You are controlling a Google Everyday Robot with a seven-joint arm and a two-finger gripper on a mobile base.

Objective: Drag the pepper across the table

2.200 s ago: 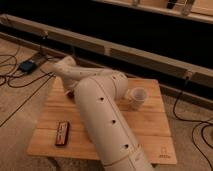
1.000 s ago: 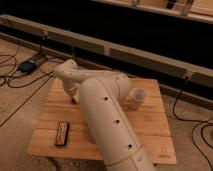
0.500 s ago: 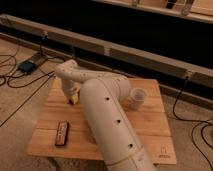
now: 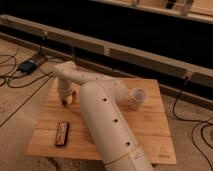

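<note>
The pepper (image 4: pixel 72 98) is a small yellow-orange lump on the left part of the light wooden table (image 4: pixel 150 132). My gripper (image 4: pixel 65 100) points down at the table top right beside the pepper, on its left, touching or nearly touching it. The thick white arm runs from the bottom of the view up across the table and hides its middle.
A white cup (image 4: pixel 137 98) stands at the back right of the table. A flat dark bar with red marks (image 4: pixel 62 133) lies near the front left edge. Cables and a dark box (image 4: pixel 27 65) lie on the floor to the left. A dark wall ledge runs behind.
The gripper has come down and a little toward the front, from above the back left of the table to the table top beside the pepper. The cup and bar have not moved.
</note>
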